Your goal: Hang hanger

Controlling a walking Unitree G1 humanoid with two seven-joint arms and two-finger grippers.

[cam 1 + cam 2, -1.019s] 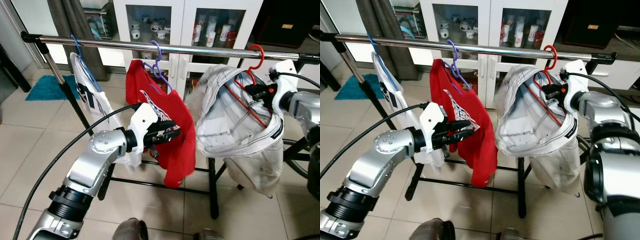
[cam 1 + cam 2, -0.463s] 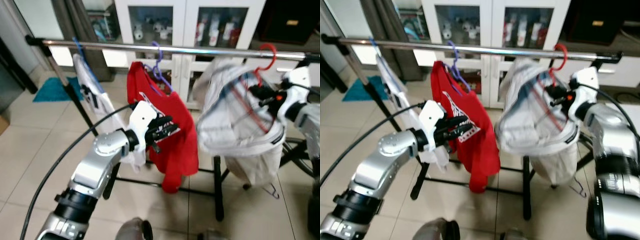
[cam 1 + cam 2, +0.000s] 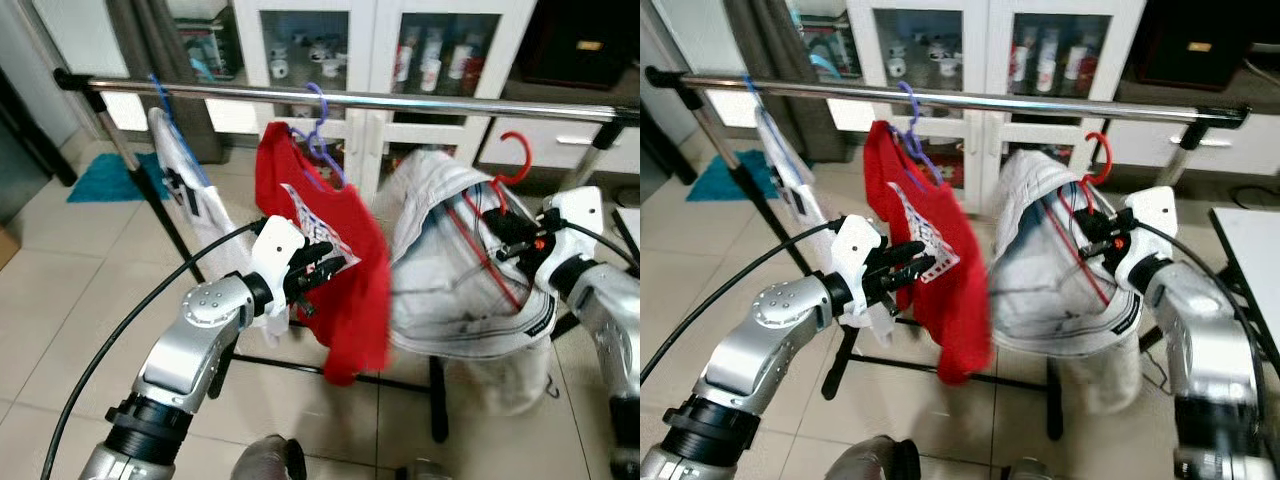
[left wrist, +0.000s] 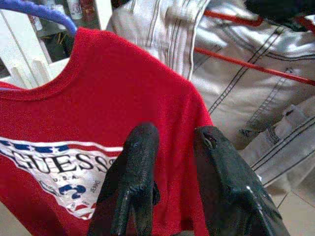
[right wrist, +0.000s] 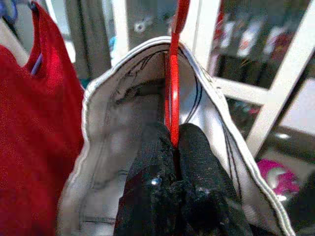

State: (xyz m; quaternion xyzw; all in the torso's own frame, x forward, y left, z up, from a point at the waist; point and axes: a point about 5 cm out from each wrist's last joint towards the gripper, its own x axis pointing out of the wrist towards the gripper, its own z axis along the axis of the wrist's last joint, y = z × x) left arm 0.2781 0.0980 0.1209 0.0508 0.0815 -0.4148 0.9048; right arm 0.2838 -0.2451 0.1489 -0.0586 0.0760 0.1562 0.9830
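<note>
A: While clamped in the right gripper (image 5: 174, 142), fingers squeezed tight on the wire neck, red hanger (image 3: 497, 215) carrying the pale denim garment (image 3: 455, 270), hook (image 3: 514, 152) hanging free below the metal rail (image 3: 400, 100), toward the right end, not yet over it.

B: Best way to finish the step?

A: Probably lift until the hook clears the rail, carry it over to the far side, lower until the hook seats, loosen the fingers only once the weight sits on the rail. Worth keeping the hook upright, since the garment looks heavy and could twist the wire in the grip. Worth aiming at the bare stretch right of the red T-shirt (image 3: 330, 250) to avoid a tangle.

B: And the left gripper (image 4: 172, 142)?

A: Fingers slightly parted, nothing between them, held just in front of the red T-shirt.

B: Count?

A: Three hangers: one blue (image 3: 160, 95) at the left with a white shirt (image 3: 190, 200), one purple (image 3: 318, 130) with the red T-shirt, one red in hand. Three garments, one rail, two hangers already on it.
</note>
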